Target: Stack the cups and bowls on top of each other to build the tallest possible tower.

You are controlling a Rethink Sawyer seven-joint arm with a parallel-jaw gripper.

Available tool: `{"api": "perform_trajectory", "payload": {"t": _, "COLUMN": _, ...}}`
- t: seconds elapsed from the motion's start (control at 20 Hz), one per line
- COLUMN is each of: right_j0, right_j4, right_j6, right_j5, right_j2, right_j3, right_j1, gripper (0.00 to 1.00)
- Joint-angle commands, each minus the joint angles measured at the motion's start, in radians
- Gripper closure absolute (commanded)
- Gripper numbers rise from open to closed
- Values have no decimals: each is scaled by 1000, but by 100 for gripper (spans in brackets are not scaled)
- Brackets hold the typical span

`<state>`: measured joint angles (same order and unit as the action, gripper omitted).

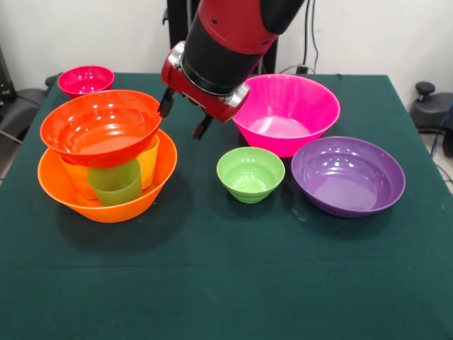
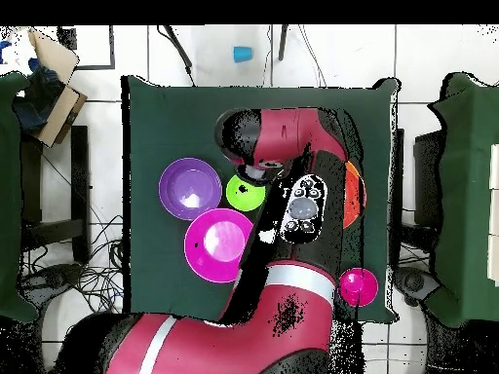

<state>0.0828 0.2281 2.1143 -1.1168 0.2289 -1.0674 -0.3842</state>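
From the front I see the crimson bowl (image 1: pixel 85 79) upper left. Below it stands the tower (image 1: pixel 106 159): the red-orange bowl (image 1: pixel 101 126) tilts on cups inside the orange bowl (image 1: pixel 106 193); only the green cup (image 1: pixel 115 183) shows well, the others are half hidden. The gripper (image 1: pixel 184 117) hangs just right of it, jaws apart, empty. Then the green bowl (image 1: pixel 250 173), pink bowl (image 1: pixel 286 113), purple bowl (image 1: pixel 348 176) on the bench (image 1: pixel 226 283). Overhead, the arm (image 2: pixel 292 195) covers the tower.
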Motion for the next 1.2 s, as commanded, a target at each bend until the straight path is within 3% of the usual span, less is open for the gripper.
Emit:
{"api": "perform_trajectory", "payload": {"t": 0.05, "right_j0": -32, "right_j4": 31, "right_j6": -55, "right_j5": -81, "right_j2": -68, "right_j3": 16, "right_j1": -1, "gripper": 0}}
{"api": "perform_trajectory", "payload": {"t": 0.3, "right_j0": -28, "right_j4": -7, "right_j6": 0, "right_j5": -4, "right_j2": -97, "right_j3": -42, "right_j1": 6, "gripper": 0}}
{"api": "perform_trajectory", "payload": {"t": 0.55, "right_j0": -35, "right_j4": -108, "right_j6": 128, "right_j5": 161, "right_j2": -150, "right_j3": -203, "right_j1": -11, "gripper": 0}}
{"api": "perform_trajectory", "payload": {"t": 0.85, "right_j0": -52, "right_j4": -188, "right_j6": 151, "right_j5": 310, "right_j2": -169, "right_j3": -345, "right_j1": -41, "gripper": 0}}
{"api": "perform_trajectory", "payload": {"t": 1.2, "right_j0": -89, "right_j4": -231, "right_j6": 174, "right_j5": 425, "right_j2": -151, "right_j3": -421, "right_j1": -33, "gripper": 0}}
